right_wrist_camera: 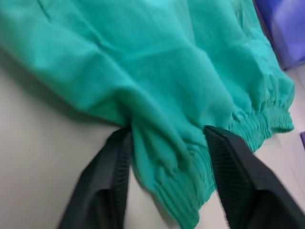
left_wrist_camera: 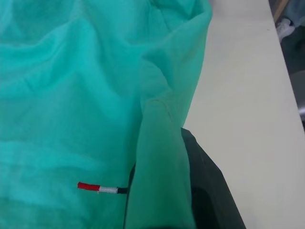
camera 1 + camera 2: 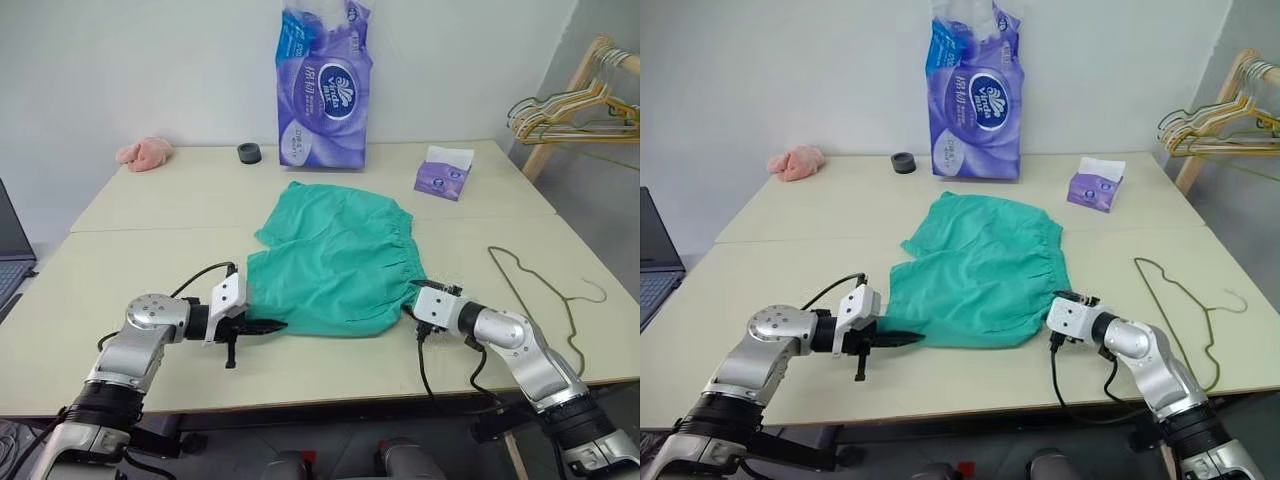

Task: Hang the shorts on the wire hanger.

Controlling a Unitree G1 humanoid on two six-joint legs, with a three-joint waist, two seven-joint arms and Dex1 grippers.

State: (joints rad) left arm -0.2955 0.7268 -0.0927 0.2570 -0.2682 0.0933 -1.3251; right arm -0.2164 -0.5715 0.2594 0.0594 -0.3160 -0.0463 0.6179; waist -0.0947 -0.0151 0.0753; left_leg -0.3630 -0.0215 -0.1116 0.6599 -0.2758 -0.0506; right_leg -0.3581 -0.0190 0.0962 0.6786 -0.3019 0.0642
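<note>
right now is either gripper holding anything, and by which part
The left gripper is shut on the shorts at a leg hem. The right gripper's fingers straddle the waistband corner, not yet closed.

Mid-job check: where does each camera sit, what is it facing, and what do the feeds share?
Left eye, right eye: head, looking down at shorts, wire hanger, both arms.
Left wrist: along left gripper, shut on the shorts' leg hem.
Right wrist: along right gripper, fingers straddling the waistband.
Shared: all show the shorts on the table.

Shorts (image 3: pixel 335 262) hide the left claw's fingertips.
</note>
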